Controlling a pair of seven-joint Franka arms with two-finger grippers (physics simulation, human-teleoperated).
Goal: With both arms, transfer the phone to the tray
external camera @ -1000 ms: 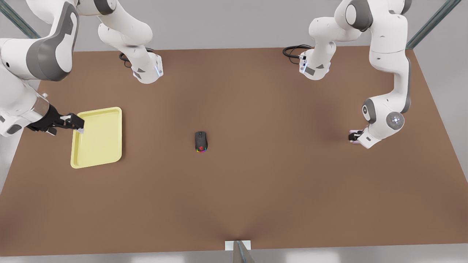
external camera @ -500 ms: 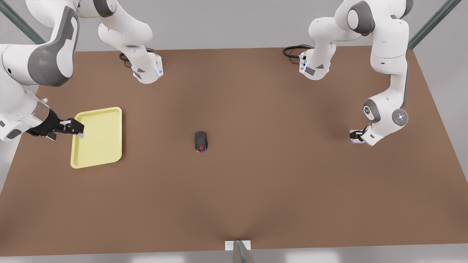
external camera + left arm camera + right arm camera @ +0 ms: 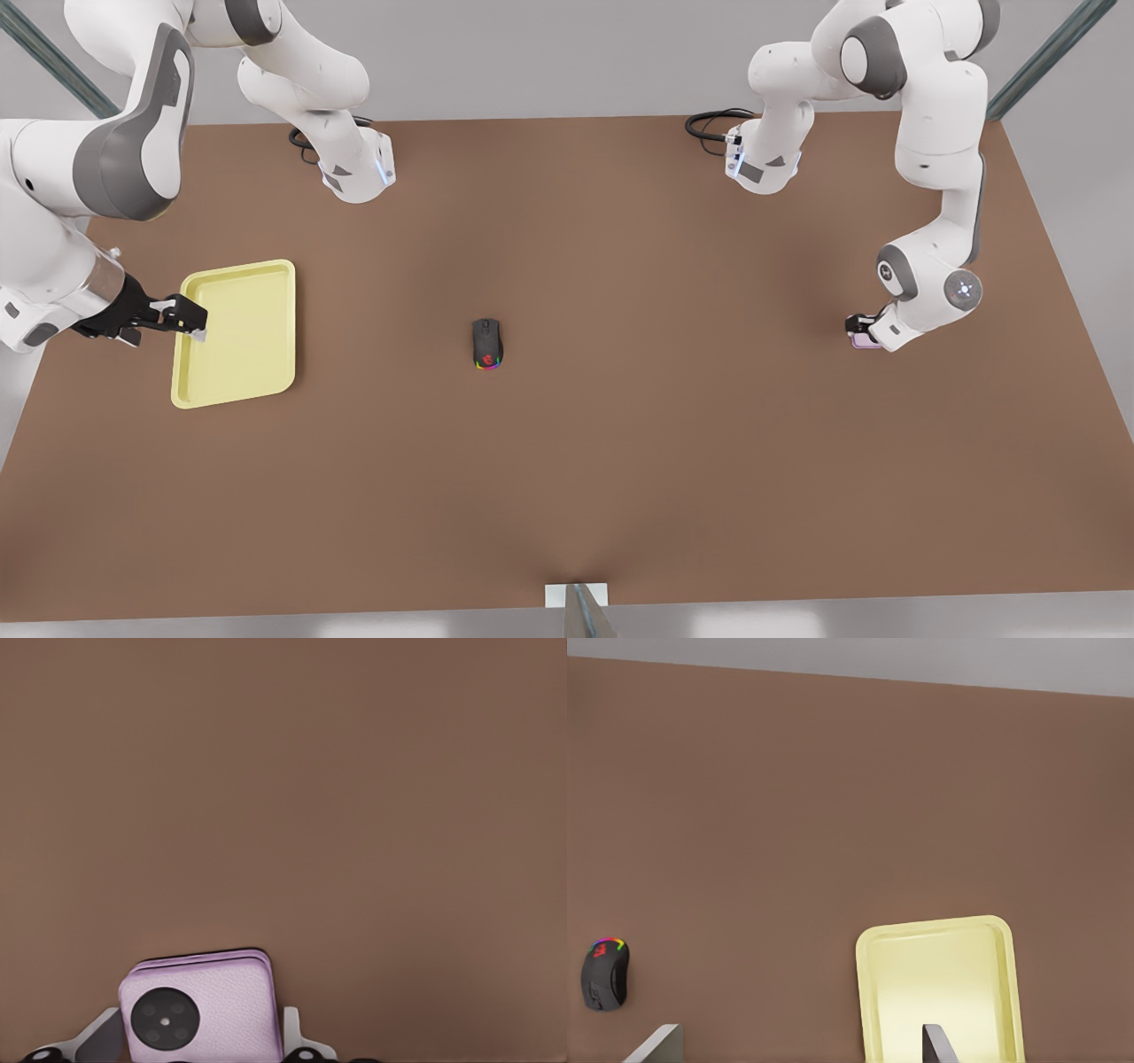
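Left hand [image 3: 858,330] sits low at the front view's right side of the brown table [image 3: 620,425]; I see its fingers [image 3: 96,1042] on either side of the small pale pink squarish phone [image 3: 200,1010], against its edges, phone flat on the table. Right hand [image 3: 193,319] hovers at the near edge of the pale yellow shallow rectangular tray [image 3: 244,354], fingers [image 3: 656,1045] apart and holding nothing. Black computer mouse with rainbow lights [image 3: 485,343] lies mid-table between them, well apart from both.

Mouse [image 3: 485,344] lies between tray [image 3: 248,354] and phone [image 3: 861,340] on table [image 3: 620,443].
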